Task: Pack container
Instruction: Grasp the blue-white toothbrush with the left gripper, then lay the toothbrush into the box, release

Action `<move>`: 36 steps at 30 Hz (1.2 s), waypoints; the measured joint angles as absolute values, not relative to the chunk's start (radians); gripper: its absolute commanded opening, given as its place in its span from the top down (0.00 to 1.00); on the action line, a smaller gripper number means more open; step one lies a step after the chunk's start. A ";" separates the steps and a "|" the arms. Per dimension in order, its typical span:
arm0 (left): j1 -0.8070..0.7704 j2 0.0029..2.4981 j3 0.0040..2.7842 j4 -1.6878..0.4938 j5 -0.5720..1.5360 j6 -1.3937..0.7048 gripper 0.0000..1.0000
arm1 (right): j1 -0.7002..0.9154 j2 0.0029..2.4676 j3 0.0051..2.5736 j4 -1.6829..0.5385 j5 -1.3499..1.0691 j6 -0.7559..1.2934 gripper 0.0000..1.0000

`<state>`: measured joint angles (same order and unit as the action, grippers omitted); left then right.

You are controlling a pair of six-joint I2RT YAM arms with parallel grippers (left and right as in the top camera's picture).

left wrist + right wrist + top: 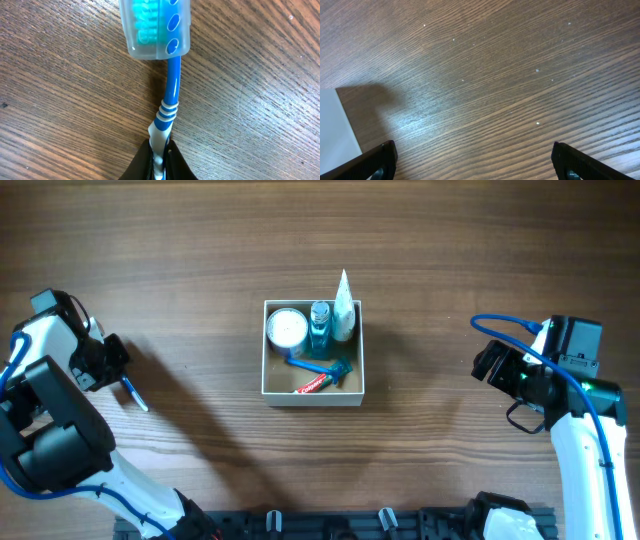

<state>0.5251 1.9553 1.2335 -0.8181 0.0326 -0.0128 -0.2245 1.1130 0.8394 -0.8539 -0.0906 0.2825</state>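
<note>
Pointing tableward, left gripper (159, 149) pinching toothbrush (172, 85)

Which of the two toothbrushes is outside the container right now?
The capped toothbrush clamped in the left pincer, over the table at far left. The other toothbrush lies inside the container, next to the toothpaste.

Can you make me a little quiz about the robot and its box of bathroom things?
1. True or false: the right arm's fingers hold something.
2. What do the left arm's fingers pinch? A the capped toothbrush, B a spoon, C nothing.
3. Fill in: the white jar sits ___ the container.
Key: 1 false, they are open and empty. 2 A. 3 inside.
</note>
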 measured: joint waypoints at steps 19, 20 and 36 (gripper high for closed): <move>0.103 1.384 1.243 -0.840 0.099 0.056 0.96 | -0.224 1.113 0.839 -0.854 -0.090 0.282 0.00; 0.035 1.341 1.243 -0.841 0.095 0.086 0.96 | -0.224 1.113 0.839 -0.854 -0.090 0.282 0.00; -0.667 1.464 1.243 -0.857 0.103 0.748 0.96 | -0.224 1.113 0.839 -0.851 -0.090 0.282 0.00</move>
